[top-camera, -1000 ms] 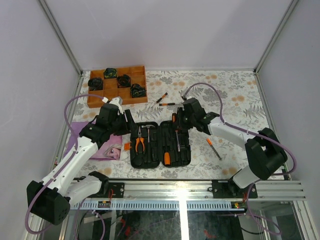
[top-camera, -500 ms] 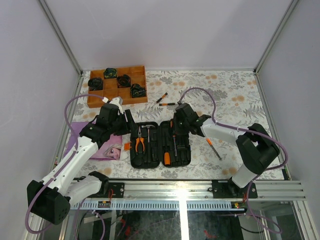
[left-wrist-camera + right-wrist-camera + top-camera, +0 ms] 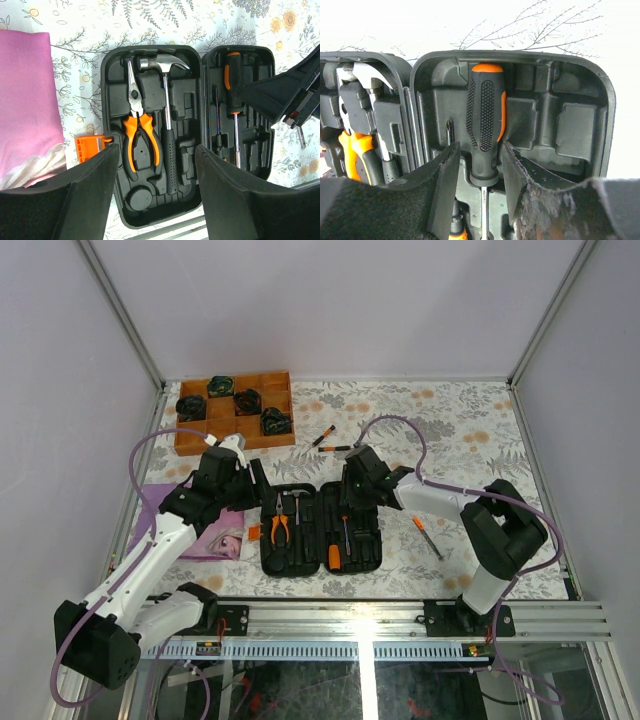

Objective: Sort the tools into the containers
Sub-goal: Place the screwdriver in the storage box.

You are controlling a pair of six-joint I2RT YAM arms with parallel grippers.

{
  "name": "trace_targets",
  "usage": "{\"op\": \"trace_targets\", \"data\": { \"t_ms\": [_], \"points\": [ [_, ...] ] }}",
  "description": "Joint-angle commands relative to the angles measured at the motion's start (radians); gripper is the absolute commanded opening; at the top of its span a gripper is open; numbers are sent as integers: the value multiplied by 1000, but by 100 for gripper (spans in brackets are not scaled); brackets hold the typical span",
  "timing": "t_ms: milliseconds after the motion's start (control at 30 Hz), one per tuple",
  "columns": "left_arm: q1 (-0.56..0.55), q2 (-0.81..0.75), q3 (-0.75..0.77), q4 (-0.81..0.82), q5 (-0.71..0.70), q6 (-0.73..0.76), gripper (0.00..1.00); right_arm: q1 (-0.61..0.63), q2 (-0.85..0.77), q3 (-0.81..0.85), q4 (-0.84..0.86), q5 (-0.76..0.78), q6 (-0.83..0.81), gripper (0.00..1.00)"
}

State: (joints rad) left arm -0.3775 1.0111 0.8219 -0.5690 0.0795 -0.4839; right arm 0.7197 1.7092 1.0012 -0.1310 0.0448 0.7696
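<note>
Tool case [image 3: 190, 100] is showing all black, moulded slots included, with 1 orange latch [image 3: 90, 147] sticking out. Pliers [image 3: 135, 112] are wearing orange grips edged in black. Hammer [image 3: 166, 120] is pairing a shiny steel head with a black grip. Big screwdriver [image 3: 484, 120] is showing a black dimpled handle with an orange cap and stripe. Tablecloth [image 3: 470, 420] is running white with grey leaf sprigs and orange-yellow flowers. Cloth [image 3: 25, 100] is reading pink-purple. Wooden tray [image 3: 270, 383] is looking brown, holding 4 dark lumps [image 3: 247, 400], possibly black-green. Loose screwdriver [image 3: 419, 525] is showing an orange handle.
</note>
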Motion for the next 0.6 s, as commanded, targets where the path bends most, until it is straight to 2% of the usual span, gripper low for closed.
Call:
{"op": "trace_targets", "data": {
  "t_ms": [0, 333, 567],
  "points": [
    [9, 0, -7, 47, 3, 15, 61, 7, -16, 46, -29, 66, 0, 47],
    [9, 8, -7, 47, 7, 15, 62, 7, -133, 26, -81, 68, -81, 46],
    [-12, 57, -2, 58, 22, -20, 58, 10, -288, -100, -86, 42, -74, 45]
  ]
}}
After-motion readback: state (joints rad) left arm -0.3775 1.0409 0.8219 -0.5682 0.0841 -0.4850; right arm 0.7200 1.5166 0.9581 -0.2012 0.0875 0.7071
